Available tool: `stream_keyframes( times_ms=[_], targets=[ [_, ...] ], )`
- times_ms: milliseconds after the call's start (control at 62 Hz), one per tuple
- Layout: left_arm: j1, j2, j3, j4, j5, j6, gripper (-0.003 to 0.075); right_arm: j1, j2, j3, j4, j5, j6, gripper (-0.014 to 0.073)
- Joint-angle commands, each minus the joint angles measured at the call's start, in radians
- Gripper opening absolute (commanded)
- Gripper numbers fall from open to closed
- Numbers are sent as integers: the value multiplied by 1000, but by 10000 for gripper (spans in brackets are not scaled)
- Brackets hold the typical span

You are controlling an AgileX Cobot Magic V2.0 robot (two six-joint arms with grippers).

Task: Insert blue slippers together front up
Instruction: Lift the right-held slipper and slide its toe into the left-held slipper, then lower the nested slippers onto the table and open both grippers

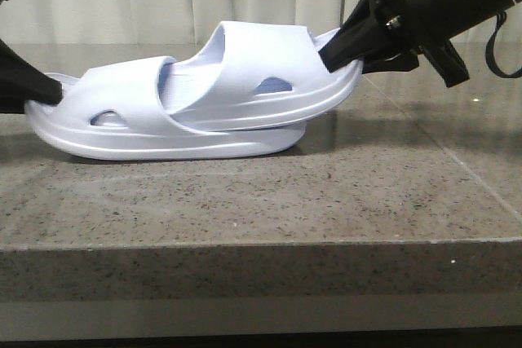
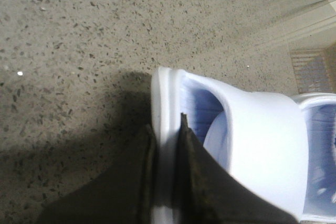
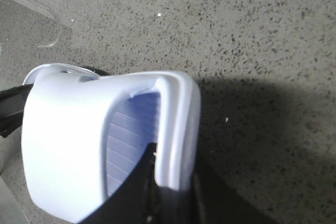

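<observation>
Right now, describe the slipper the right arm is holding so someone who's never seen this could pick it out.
On the speckled stone table lie two pale blue slippers, nested. The one you want is the upper slipper, on the right, pinched at its edge by the right tool. Unlike the lower slipper, it sits tilted, partly slid under the other's strap.

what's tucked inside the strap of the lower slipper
The upper slipper has its heel end pushed under the lower slipper's strap. How far in it reaches is covered.
</observation>
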Motion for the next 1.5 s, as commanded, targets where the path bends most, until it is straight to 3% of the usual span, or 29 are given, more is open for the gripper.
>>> stream_keyframes(
  times_ms=[0,161,258,532,742,1129,1484],
  targets=[
    [-12,-24,-28,-67,126,6,-20,27,-35,-14,11,121,-12,-67],
    [-12,-24,-28,-67,128,6,-20,24,-38,-14,-14,117,-12,-62],
    [-12,-24,-28,-67,128,6,-20,14,-38,-14,-36,115,-12,-18],
    [-12,-24,-28,-67,128,6,-20,-64,-85,-14,-153,121,-4,355],
    [-12,-24,-28,-67,128,6,-20,-197,-162,-14,-207,148,20,512],
    [-55,-24,-28,-103,61,9,-20,-440,-281,-14,-225,276,22,550],
    [-112,-24,-28,-111,4,11,-18,-447,-297,-14,-254,298,22,550]
  ],
)
